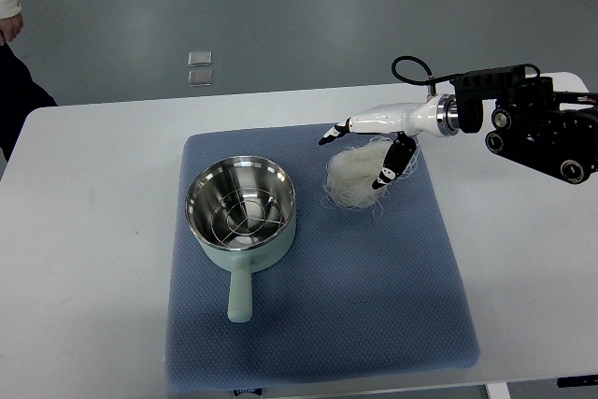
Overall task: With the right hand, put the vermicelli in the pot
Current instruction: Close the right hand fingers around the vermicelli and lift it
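Note:
A white bundle of vermicelli [353, 179] lies on the blue mat [392, 287], right of the pot. The pot [241, 205] is pale green with a shiny steel inside and a wire rack in it; its handle [240, 294] points toward the near edge. My right hand [360, 151] comes in from the right and is moving above the bundle. Its fingers are spread: one dark fingertip [327, 138] points left past the bundle, another [386, 175] hovers over the bundle's right side. The fingers are not closed around the vermicelli. The left arm is out of view.
The mat lies on a white table [93, 231]. A person's sleeve and dark clothing [14, 81] show at the far left edge. Two small clear squares [199, 67] lie on the grey floor beyond the table. My right forearm's black housing [542, 128] hangs over the table's right side.

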